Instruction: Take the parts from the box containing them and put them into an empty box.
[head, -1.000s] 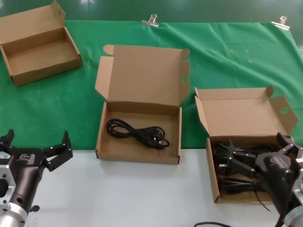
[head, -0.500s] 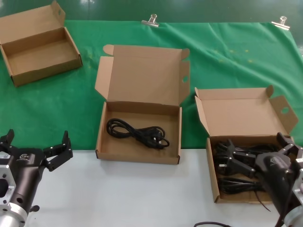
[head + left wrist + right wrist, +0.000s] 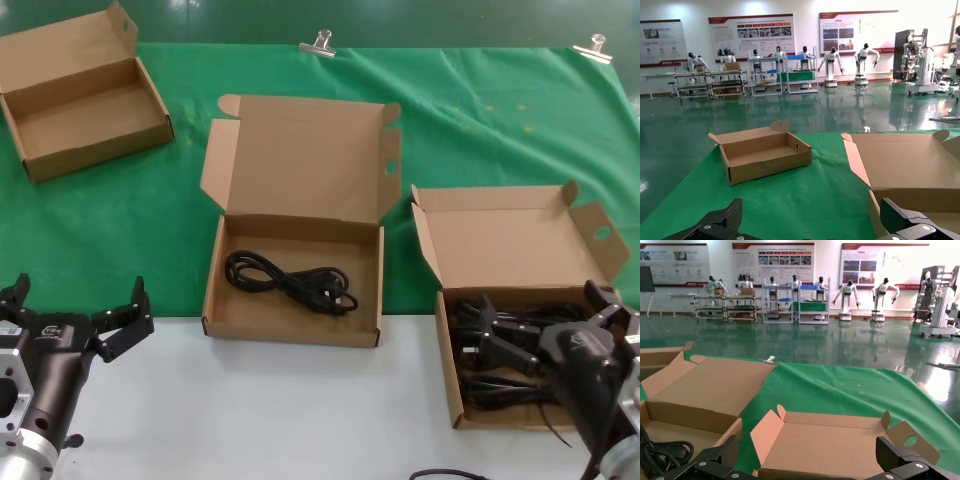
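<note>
The left end effector [image 3: 75, 310] hovers open over the bench's [image 3: 280, 410] near edge. One cord [image 3: 290, 282] lies in the middle box [image 3: 293, 275]. The right end effector [image 3: 545, 320], open, hangs over the cords [image 3: 500, 375] in the right box [image 3: 520, 300].

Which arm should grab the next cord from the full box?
Right. The right gripper hangs open directly over the cords in the right-hand box; the left gripper sits open at the near left, far from them.
</note>
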`<control>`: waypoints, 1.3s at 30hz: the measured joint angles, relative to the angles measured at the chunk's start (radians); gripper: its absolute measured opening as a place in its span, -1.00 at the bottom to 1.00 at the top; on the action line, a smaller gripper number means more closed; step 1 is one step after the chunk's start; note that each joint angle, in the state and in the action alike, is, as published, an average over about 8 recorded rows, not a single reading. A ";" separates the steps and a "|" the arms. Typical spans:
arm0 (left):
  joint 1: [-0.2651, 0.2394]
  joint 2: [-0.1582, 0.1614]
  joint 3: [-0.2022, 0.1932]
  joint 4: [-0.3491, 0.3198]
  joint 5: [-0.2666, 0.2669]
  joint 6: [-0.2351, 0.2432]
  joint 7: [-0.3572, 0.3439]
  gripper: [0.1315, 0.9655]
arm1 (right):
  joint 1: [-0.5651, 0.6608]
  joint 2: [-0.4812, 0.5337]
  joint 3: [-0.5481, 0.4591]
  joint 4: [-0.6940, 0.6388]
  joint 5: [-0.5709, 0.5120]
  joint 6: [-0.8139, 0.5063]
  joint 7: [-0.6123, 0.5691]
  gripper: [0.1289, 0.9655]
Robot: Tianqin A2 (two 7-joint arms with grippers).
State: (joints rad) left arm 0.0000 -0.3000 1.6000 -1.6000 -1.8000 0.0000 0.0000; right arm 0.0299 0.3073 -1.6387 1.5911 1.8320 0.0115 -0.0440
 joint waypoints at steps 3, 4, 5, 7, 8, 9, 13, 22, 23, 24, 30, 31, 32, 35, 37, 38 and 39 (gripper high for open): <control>0.000 0.000 0.000 0.000 0.000 0.000 0.000 1.00 | 0.000 0.000 0.000 0.000 0.000 0.000 0.000 1.00; 0.000 0.000 0.000 0.000 0.000 0.000 0.000 1.00 | 0.000 0.000 0.000 0.000 0.000 0.000 0.000 1.00; 0.000 0.000 0.000 0.000 0.000 0.000 0.000 1.00 | 0.000 0.000 0.000 0.000 0.000 0.000 0.000 1.00; 0.000 0.000 0.000 0.000 0.000 0.000 0.000 1.00 | 0.000 0.000 0.000 0.000 0.000 0.000 0.000 1.00; 0.000 0.000 0.000 0.000 0.000 0.000 0.000 1.00 | 0.000 0.000 0.000 0.000 0.000 0.000 0.000 1.00; 0.000 0.000 0.000 0.000 0.000 0.000 0.000 1.00 | 0.000 0.000 0.000 0.000 0.000 0.000 0.000 1.00; 0.000 0.000 0.000 0.000 0.000 0.000 0.000 1.00 | 0.000 0.000 0.000 0.000 0.000 0.000 0.000 1.00; 0.000 0.000 0.000 0.000 0.000 0.000 0.000 1.00 | 0.000 0.000 0.000 0.000 0.000 0.000 0.000 1.00; 0.000 0.000 0.000 0.000 0.000 0.000 0.000 1.00 | 0.000 0.000 0.000 0.000 0.000 0.000 0.000 1.00; 0.000 0.000 0.000 0.000 0.000 0.000 0.000 1.00 | 0.000 0.000 0.000 0.000 0.000 0.000 0.000 1.00; 0.000 0.000 0.000 0.000 0.000 0.000 0.000 1.00 | 0.000 0.000 0.000 0.000 0.000 0.000 0.000 1.00; 0.000 0.000 0.000 0.000 0.000 0.000 0.000 1.00 | 0.000 0.000 0.000 0.000 0.000 0.000 0.000 1.00; 0.000 0.000 0.000 0.000 0.000 0.000 0.000 1.00 | 0.000 0.000 0.000 0.000 0.000 0.000 0.000 1.00; 0.000 0.000 0.000 0.000 0.000 0.000 0.000 1.00 | 0.000 0.000 0.000 0.000 0.000 0.000 0.000 1.00; 0.000 0.000 0.000 0.000 0.000 0.000 0.000 1.00 | 0.000 0.000 0.000 0.000 0.000 0.000 0.000 1.00; 0.000 0.000 0.000 0.000 0.000 0.000 0.000 1.00 | 0.000 0.000 0.000 0.000 0.000 0.000 0.000 1.00; 0.000 0.000 0.000 0.000 0.000 0.000 0.000 1.00 | 0.000 0.000 0.000 0.000 0.000 0.000 0.000 1.00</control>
State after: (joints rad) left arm 0.0000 -0.3000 1.6000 -1.6000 -1.8000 0.0000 0.0000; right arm 0.0299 0.3073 -1.6387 1.5911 1.8320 0.0115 -0.0440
